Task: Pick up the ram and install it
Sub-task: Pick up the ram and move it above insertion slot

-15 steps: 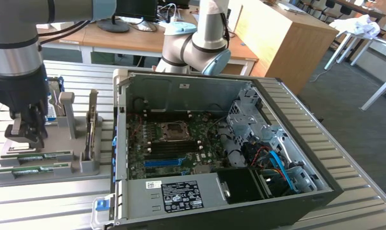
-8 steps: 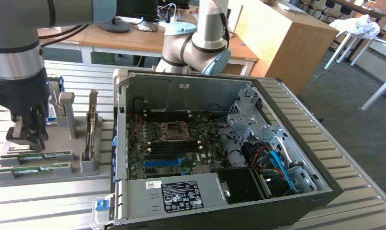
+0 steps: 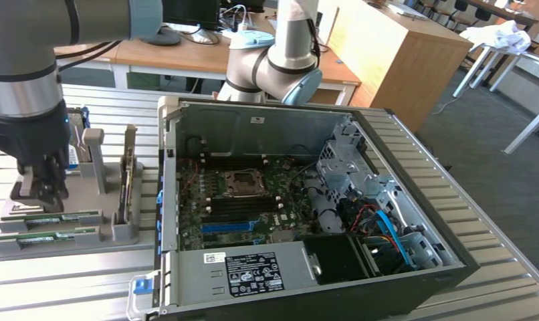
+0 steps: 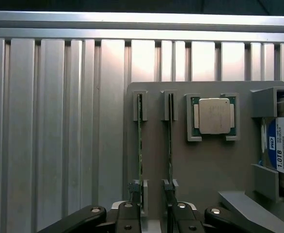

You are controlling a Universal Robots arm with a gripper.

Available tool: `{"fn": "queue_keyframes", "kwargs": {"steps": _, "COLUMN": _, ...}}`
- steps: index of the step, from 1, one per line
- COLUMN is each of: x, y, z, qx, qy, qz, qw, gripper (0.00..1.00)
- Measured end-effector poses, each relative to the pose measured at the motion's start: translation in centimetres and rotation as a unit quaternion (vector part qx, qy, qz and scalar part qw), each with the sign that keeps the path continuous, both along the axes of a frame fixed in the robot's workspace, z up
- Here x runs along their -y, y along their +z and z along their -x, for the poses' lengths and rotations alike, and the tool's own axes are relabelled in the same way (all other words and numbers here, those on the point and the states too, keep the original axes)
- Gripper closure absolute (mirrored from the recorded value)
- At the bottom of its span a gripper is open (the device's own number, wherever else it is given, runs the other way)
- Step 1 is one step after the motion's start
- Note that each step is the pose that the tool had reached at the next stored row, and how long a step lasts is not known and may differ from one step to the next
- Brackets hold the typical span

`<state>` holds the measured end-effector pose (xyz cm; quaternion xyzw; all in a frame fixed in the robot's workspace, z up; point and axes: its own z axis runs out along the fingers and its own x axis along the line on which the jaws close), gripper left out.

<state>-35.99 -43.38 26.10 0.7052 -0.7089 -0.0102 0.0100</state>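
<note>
The gripper (image 3: 39, 192) hangs low over one end of the grey holder (image 4: 205, 170), its jaws apart and holding nothing. The ram (image 4: 140, 145) stands on edge in the holder's slots, with a second stick (image 4: 170, 145) just beside it. Which of the two the jaws are lined up on cannot be told. A sound grasp would likely centre one stick alone between the fingers — square across its flat faces, clear of its neighbour — so it leaves the slots without binding.
</note>
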Motion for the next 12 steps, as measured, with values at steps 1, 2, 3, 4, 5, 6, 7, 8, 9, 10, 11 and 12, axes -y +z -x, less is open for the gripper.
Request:
{"fn": "queue_keyframes", "kwargs": {"steps": 1, "x": 0.0, "y": -0.1, "z": 0.0, "qx": 0.0, "qy": 0.0, "qz": 0.0, "qw": 1.0, "gripper": 0.69}}
{"fn": "queue_keyframes", "kwargs": {"steps": 2, "x": 0.0, "y": -0.19, "z": 0.0, "qx": 0.0, "qy": 0.0, "qz": 0.0, "qw": 1.0, "gripper": 0.69}}
{"fn": "queue_keyframes", "kwargs": {"steps": 3, "x": 0.0, "y": -0.29, "z": 0.0, "qx": 0.0, "qy": 0.0, "qz": 0.0, "qw": 1.0, "gripper": 0.69}}
{"fn": "queue_keyframes", "kwargs": {"steps": 4, "x": 0.0, "y": -0.39, "z": 0.0, "qx": 0.0, "qy": 0.0, "qz": 0.0, "qw": 1.0, "gripper": 0.69}}
{"fn": "queue_keyframes", "kwargs": {"steps": 5, "x": 0.0, "y": -0.49, "z": 0.0, "qx": 0.0, "qy": 0.0, "qz": 0.0, "qw": 1.0, "gripper": 0.69}}
{"fn": "queue_keyframes", "kwargs": {"steps": 6, "x": 0.0, "y": -0.61, "z": 0.0, "qx": 0.0, "qy": 0.0, "qz": 0.0, "qw": 1.0, "gripper": 0.69}}
{"fn": "queue_keyframes", "kwargs": {"steps": 7, "x": 0.0, "y": -0.71, "z": 0.0, "qx": 0.0, "qy": 0.0, "qz": 0.0, "qw": 1.0, "gripper": 0.69}}
{"fn": "queue_keyframes", "kwargs": {"steps": 8, "x": 0.0, "y": -0.81, "z": 0.0, "qx": 0.0, "qy": 0.0, "qz": 0.0, "qw": 1.0, "gripper": 0.69}}
{"fn": "queue_keyframes", "kwargs": {"steps": 9, "x": 0.0, "y": -0.9, "z": 0.0, "qx": 0.0, "qy": 0.0, "qz": 0.0, "qw": 1.0, "gripper": 0.69}}
{"fn": "queue_keyframes", "kwargs": {"steps": 10, "x": 0.0, "y": -1.0, "z": 0.0, "qx": 0.0, "qy": 0.0, "qz": 0.0, "qw": 1.0, "gripper": 0.69}}
{"fn": "queue_keyframes", "kwargs": {"steps": 11, "x": 0.0, "y": -1.09, "z": 0.0, "qx": 0.0, "qy": 0.0, "qz": 0.0, "qw": 1.0, "gripper": 0.69}}
{"fn": "queue_keyframes", "kwargs": {"steps": 12, "x": 0.0, "y": -1.2, "z": 0.0, "qx": 0.0, "qy": 0.0, "qz": 0.0, "qw": 1.0, "gripper": 0.69}}
